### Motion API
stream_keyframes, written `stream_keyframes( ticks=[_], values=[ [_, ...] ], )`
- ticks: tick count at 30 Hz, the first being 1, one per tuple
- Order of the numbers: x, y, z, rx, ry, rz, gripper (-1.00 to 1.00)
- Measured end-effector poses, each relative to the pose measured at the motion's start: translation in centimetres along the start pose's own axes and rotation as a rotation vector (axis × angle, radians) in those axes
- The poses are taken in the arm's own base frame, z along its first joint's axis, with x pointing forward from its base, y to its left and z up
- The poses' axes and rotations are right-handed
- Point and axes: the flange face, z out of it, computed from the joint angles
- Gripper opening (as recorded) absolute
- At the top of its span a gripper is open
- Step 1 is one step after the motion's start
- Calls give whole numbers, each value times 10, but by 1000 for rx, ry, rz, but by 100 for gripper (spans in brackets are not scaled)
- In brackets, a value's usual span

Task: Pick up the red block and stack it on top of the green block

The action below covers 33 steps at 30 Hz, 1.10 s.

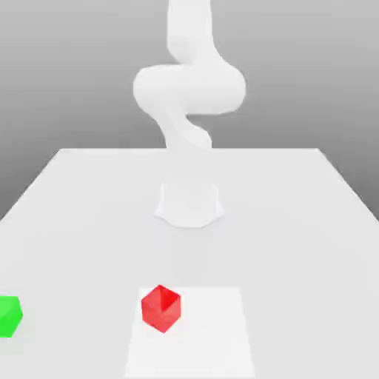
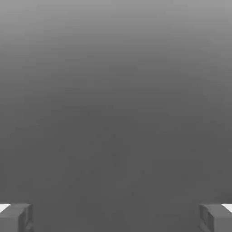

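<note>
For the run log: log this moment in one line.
phase: pre-grasp | hand: open, holds nothing | red block: on table | green block: unstacked

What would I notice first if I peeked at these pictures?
Two bright blocks pop out on the pale table: the red block near the front middle, and the green block at the exterior view's left edge, well apart from it. Behind them rises the white robot arm. In the hand view the claw is wide open, holding nothing.

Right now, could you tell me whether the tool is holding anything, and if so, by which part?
Nothing is held. The tool is open with only bare background between its fingers; the red block and green block both sit on the table.
</note>
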Motion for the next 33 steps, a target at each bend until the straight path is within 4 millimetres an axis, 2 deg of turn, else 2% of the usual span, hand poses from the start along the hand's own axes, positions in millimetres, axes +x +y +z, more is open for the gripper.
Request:
stream_keyframes(
  ticks=[3, 7, 11, 14, 17, 19, 20, 28, 29, 33],
  values=[
    [-4, 25, 79, -72, -96, 100, 0],
    [-26, 66, 171, -188, -195, 220, 0],
    [-61, 119, 248, -329, -261, 332, 0],
    [-93, 163, 291, -443, -286, 406, 0],
    [-124, 212, 322, -563, -289, 475, 0],
    [-141, 244, 336, -639, -278, 518, 0],
    [-145, 254, 342, -656, -273, 531, 0],
    [-176, 287, 387, -671, -274, 527, 0],
    [-178, 290, 390, -672, -275, 528, -100],
    [-178, 290, 390, -671, -274, 527, -100]
  ],
)
